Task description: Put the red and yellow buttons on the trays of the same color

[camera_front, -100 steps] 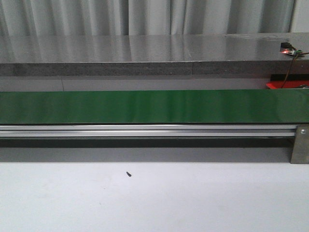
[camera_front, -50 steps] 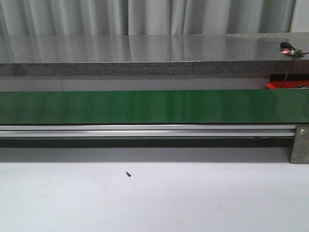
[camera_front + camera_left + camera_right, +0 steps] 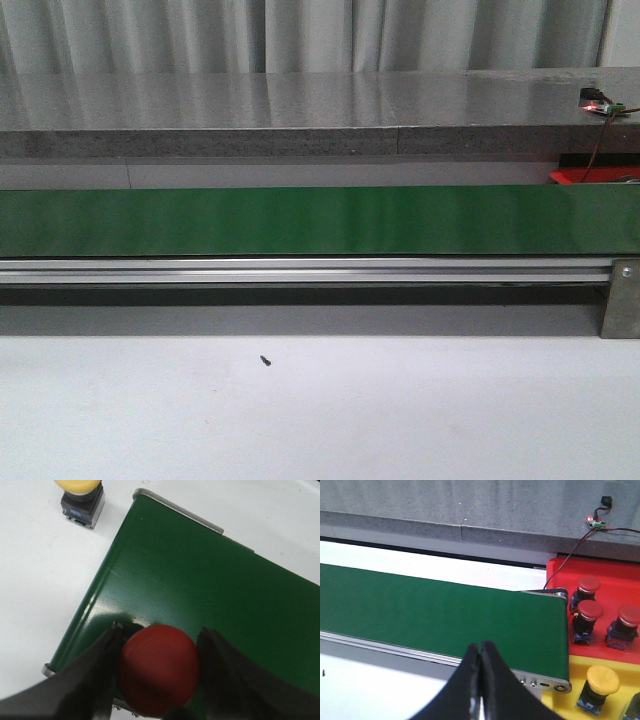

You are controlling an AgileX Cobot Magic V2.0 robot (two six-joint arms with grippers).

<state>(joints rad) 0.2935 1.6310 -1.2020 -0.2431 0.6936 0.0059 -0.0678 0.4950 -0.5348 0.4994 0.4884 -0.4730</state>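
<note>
Left end effector (image 3: 159,672) open around a round red dome-capped push button (image 3: 159,669) above the green conveyor belt (image 3: 210,590).
Right end effector (image 3: 479,680) pinched shut with nothing between its fingers, poised over the belt's near edge beside the red plastic tray (image 3: 615,575) holding three red-capped buttons (image 3: 588,584) and the yellow plastic tray (image 3: 570,705) carrying a yellow-capped button (image 3: 602,681). Another yellow dome-capped button (image 3: 79,487) stood upright on the white tabletop (image 3: 35,580), just off the belt's corner.
</note>
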